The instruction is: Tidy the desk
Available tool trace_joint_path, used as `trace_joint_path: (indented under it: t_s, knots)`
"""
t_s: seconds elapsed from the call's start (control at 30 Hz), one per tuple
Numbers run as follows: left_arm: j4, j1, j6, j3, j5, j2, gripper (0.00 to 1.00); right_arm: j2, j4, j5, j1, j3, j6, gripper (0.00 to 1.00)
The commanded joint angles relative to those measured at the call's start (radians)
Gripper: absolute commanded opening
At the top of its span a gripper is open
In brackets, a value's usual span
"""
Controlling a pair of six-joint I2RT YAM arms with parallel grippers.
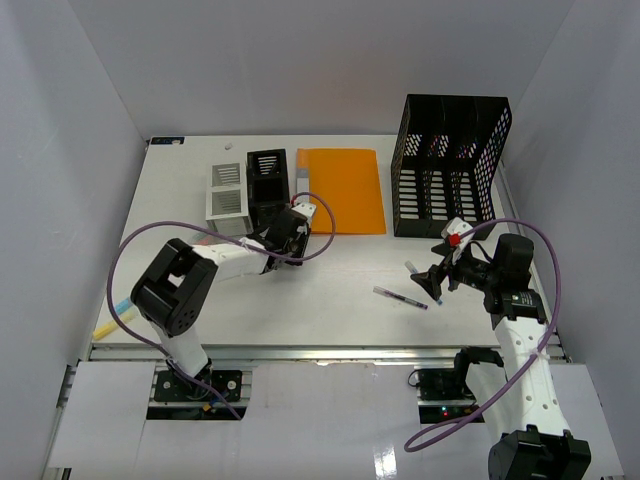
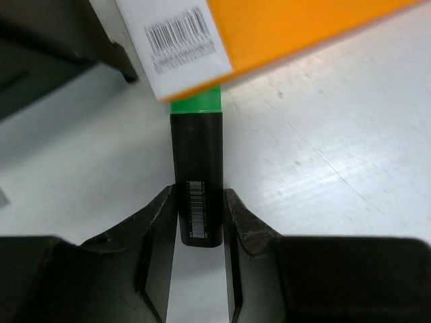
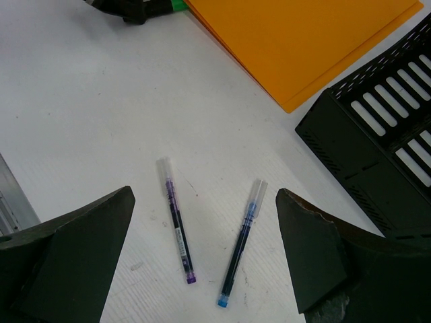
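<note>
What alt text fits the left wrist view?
The fingers of the left end effector pinch a black highlighter with a green end, lying on the white desk. Its far end disappears under the barcode-labelled corner of an orange folder.

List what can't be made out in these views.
- Marker: in the left wrist view its far end is under the orange folder; in the top view the left gripper covers it.
- Marker's barcode: too small to read.
- Blue pen: top view, mostly behind the right gripper.
- Black mesh file rack: top view, contents lost in dark slots.
- Yellow item at the desk's left edge: top view, too small to identify.
</note>
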Motion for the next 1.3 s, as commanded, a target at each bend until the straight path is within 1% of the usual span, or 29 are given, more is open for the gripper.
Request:
trace_joint_path:
  t_s: [0.0,0.17,0.27,0.33,0.37,0.43,0.5,0.53,0.6,0.63,0.73,0.83,0.97,1.07,1.2,1.27]
  knots:
    - [-0.047,-0.003,-0.153,-0.132,0.205,-0.177,0.09,-0.002,-0.009,-0.046,-0.006,0.008,-0.006,0.92]
    - [0.031,-0.015,-0.252,-0.26,0.357,-0.328,0.08,0.02,0.016,-0.058,-0.004,0.007,0.026,0.93]
    - [0.119,-0.024,-0.304,-0.295,0.426,-0.377,0.08,0.067,0.042,-0.072,0.0,0.015,0.085,0.96]
    - [0.181,-0.03,-0.337,-0.315,0.466,-0.395,0.08,0.125,0.044,-0.102,0.006,0.044,0.125,1.0]
    - [0.203,-0.032,-0.351,-0.319,0.479,-0.399,0.08,0.148,0.041,-0.116,0.009,0.057,0.138,1.0]
    - [0.295,-0.039,-0.396,-0.333,0.521,-0.401,0.08,0.239,0.043,-0.145,0.021,0.095,0.223,0.95]
    - [0.352,-0.049,-0.415,-0.336,0.537,-0.389,0.08,0.297,0.057,-0.138,0.053,0.134,0.315,0.93]
    - [0.386,-0.058,-0.428,-0.335,0.545,-0.374,0.08,0.344,0.084,-0.118,0.073,0.167,0.44,0.91]
    - [0.489,-0.074,-0.465,-0.334,0.554,-0.349,0.08,0.401,0.125,-0.06,0.13,0.201,0.619,0.89]
    - [0.523,-0.081,-0.476,-0.333,0.553,-0.338,0.08,0.418,0.134,-0.022,0.157,0.211,0.678,0.89]
    - [0.585,-0.12,-0.476,-0.291,0.535,-0.296,0.08,0.452,0.144,0.105,0.267,0.24,0.778,0.91]
    - [0.613,-0.153,-0.458,-0.252,0.511,-0.255,0.08,0.492,0.151,0.137,0.275,0.269,0.842,0.91]
    - [0.608,-0.181,-0.415,-0.194,0.473,-0.195,0.08,0.546,0.123,0.162,0.277,0.313,0.902,0.92]
    - [0.607,-0.2,-0.392,-0.155,0.458,-0.171,0.08,0.588,0.12,0.181,0.277,0.328,0.923,0.91]
    - [0.602,-0.216,-0.367,-0.113,0.442,-0.143,0.08,0.632,0.129,0.198,0.277,0.327,0.942,0.86]
    - [0.588,-0.226,-0.353,-0.085,0.436,-0.13,0.08,0.644,0.135,0.2,0.278,0.325,0.951,0.81]
